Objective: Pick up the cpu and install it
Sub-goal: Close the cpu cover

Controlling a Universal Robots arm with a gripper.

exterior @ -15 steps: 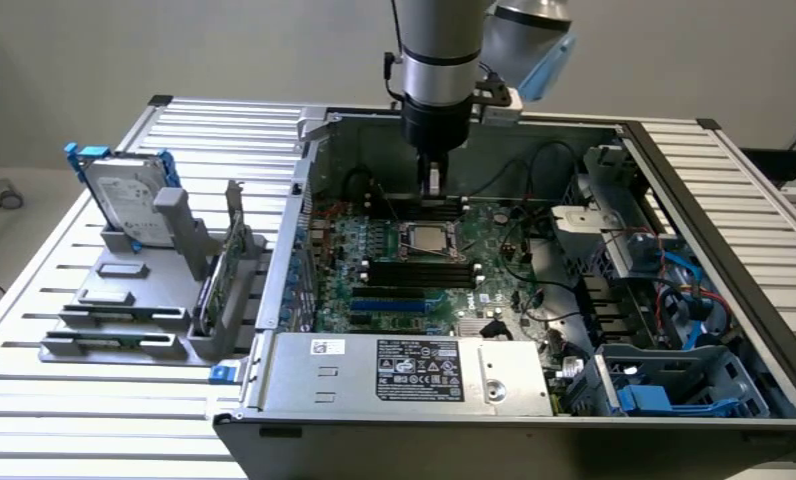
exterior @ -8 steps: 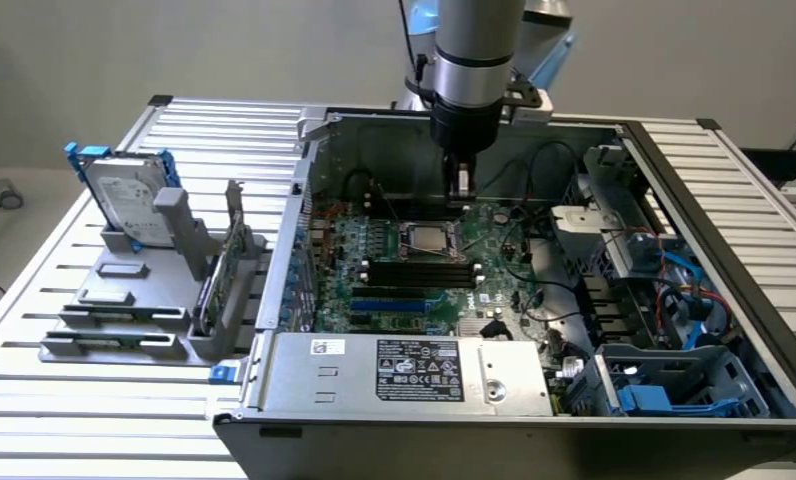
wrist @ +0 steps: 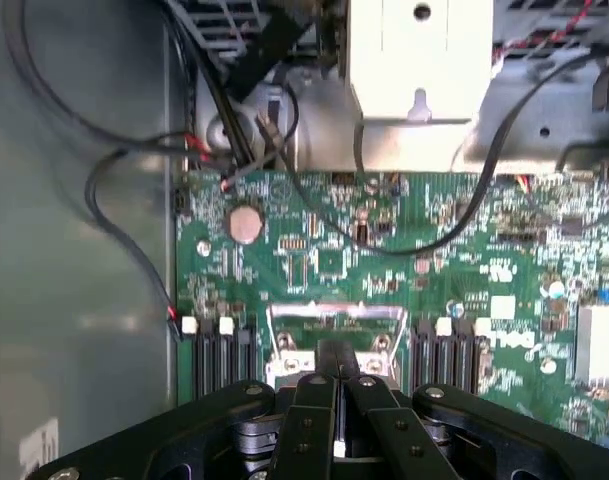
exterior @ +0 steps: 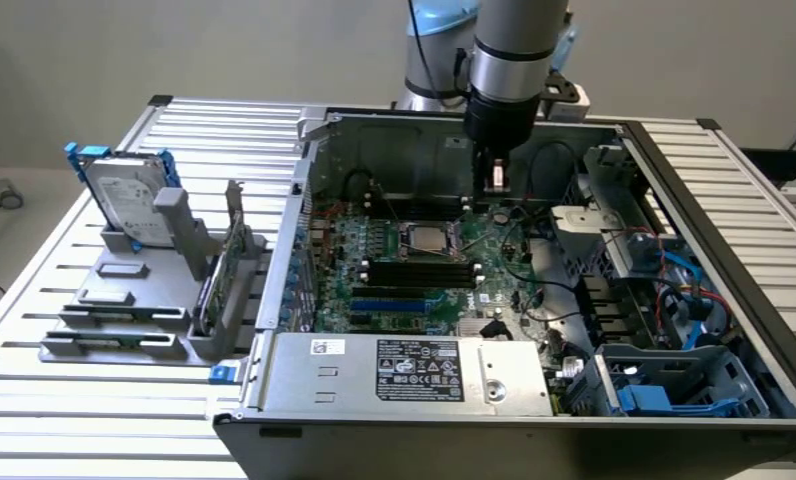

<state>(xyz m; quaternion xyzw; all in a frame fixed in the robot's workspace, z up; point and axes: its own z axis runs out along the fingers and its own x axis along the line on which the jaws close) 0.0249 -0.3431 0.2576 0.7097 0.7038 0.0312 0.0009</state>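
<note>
The cpu (exterior: 425, 238), a small silver square, lies flat in the metal-framed socket on the green motherboard (exterior: 505, 290) inside the open computer case. My gripper (exterior: 496, 180) hangs from the arm above the back of the board, behind the cpu and a little toward the exterior view's right. It is apart from the cpu. In the wrist view my gripper (wrist: 336, 385) has its black fingers (wrist: 309, 400) pressed together with nothing between them. The socket's metal frame (wrist: 334, 322) lies just beyond the tips.
A silver hard drive with blue rails (exterior: 125, 195) stands in a grey rack (exterior: 118, 320) at the exterior view's left. The power supply (exterior: 418, 370) spans the case front. Black memory slots (exterior: 418, 272), loose cables (wrist: 134, 180), a white bracket (wrist: 419, 50) and a blue drive cage (exterior: 678, 390) surround the socket.
</note>
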